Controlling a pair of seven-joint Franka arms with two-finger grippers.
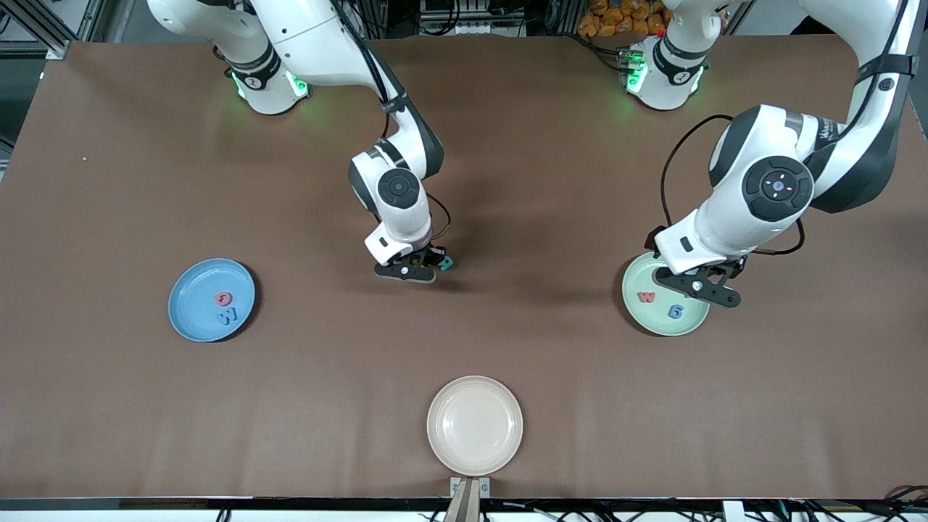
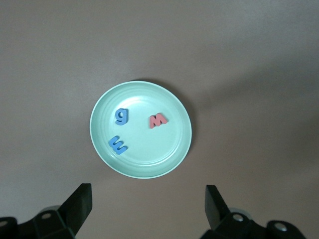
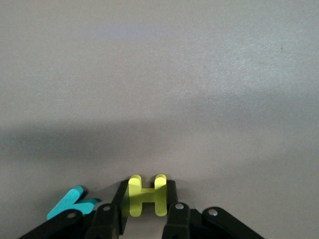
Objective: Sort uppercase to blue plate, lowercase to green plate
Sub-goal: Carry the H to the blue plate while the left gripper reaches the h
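Mid-table, right tool (image 3: 144,211) clamped on yellow H (image 3: 146,195); left tool (image 2: 147,209) spread apart over green plate (image 2: 177,159).

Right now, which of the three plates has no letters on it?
The beige plate, nearest the front camera, holds nothing. The blue plate carries two letters and the green plate, under the left end effector, carries three.

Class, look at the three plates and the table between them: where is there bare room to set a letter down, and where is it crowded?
The beige plate is wholly bare. The blue plate holds two letters mid-plate, leaving bare rim room around them. The brown table lies bare between the blue and beige plates. Crowded: the green plate, three letters under the open left gripper, and the spot where the right gripper pinches the yellow H.
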